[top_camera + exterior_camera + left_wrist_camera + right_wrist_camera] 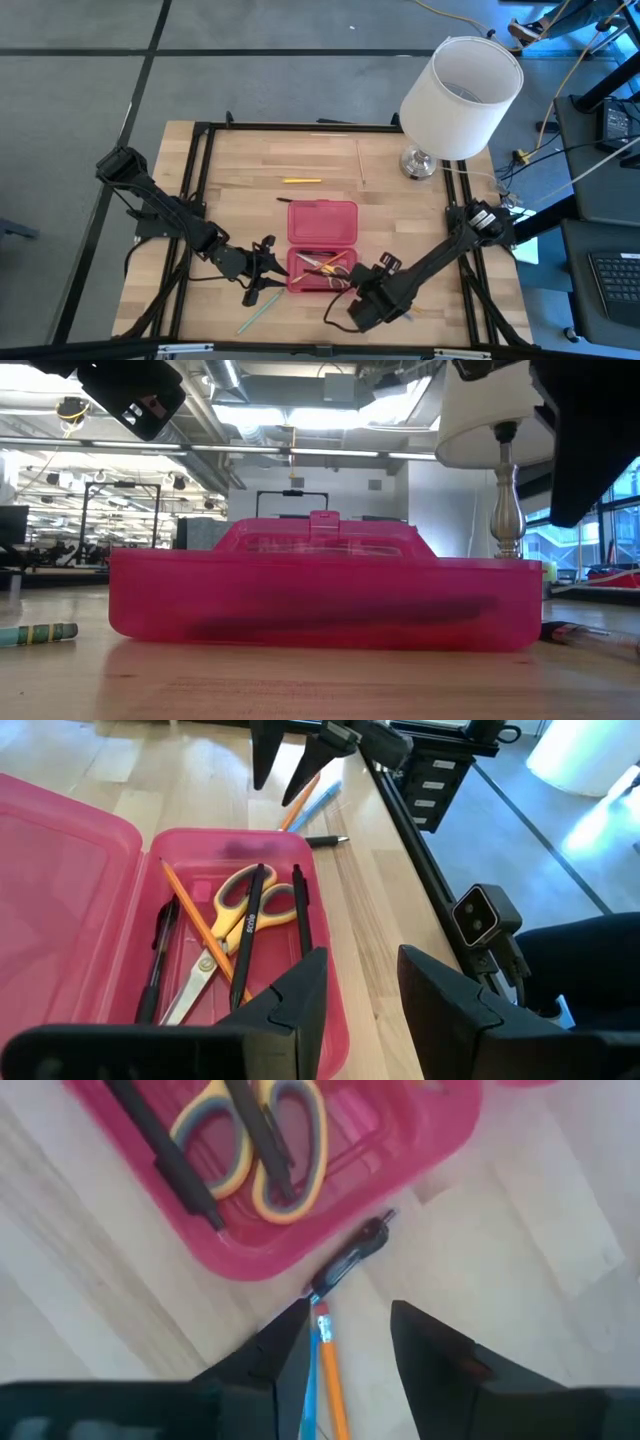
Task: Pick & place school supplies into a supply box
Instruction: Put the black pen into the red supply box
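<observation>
**Both pincers apart beside the open box**

The box (pixel 322 243) lies open near the middle of the table (pixel 230 165), its lid flat on the lamp side. Inside the tray I see the scissors (pixel 222 928), an orange pencil (pixel 195 920) and black pens (pixel 249 925).

My left gripper (pixel 268 268) sits at the tray's left end, fingers (pixel 290 1005) apart and holding nothing. My right gripper (pixel 366 290) hangs at the tray's right end, fingers (pixel 275 1345) apart too, above an orange pencil and a blue one (pixel 311 1370) that lie side by side on the table. A black pen (pixel 345 1262) lies just beside the tray's corner.

A green pencil (pixel 258 312) lies left of the box toward the front. A yellow pencil (pixel 301 181) rests behind the lid. The lamp (pixel 458 98) stands far right of the box.
</observation>
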You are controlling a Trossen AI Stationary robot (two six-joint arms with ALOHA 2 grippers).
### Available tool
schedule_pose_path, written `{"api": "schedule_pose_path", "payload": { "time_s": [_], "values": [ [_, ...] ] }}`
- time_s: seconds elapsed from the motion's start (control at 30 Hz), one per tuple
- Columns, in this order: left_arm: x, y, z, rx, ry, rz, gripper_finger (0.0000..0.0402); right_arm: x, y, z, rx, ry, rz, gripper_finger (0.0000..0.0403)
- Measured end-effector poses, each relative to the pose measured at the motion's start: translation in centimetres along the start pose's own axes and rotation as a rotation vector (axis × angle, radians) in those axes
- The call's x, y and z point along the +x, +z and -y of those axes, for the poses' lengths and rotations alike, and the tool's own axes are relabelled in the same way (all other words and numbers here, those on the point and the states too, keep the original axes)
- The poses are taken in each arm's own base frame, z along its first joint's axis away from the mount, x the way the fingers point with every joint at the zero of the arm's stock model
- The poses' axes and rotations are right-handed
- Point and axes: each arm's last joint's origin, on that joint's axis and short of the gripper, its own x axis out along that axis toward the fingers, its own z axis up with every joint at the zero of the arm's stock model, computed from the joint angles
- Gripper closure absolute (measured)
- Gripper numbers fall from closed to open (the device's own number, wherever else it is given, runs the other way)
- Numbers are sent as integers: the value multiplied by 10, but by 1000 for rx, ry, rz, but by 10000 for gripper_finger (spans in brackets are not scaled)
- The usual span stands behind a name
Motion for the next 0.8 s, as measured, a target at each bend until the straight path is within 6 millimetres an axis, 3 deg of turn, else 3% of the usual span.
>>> {"api": "schedule_pose_path", "payload": {
  "time_s": [0.37,0.63,0.8],
  "values": [
    [0,0,0,0,0,0,286,0,2,-4,23,37,39,256],
    [0,0,0,0,0,0,286,0,2,-1,56,2,62,205],
    [0,0,0,0,0,0,286,-1,-1,0,142,-16,58,197]
  ]
}}
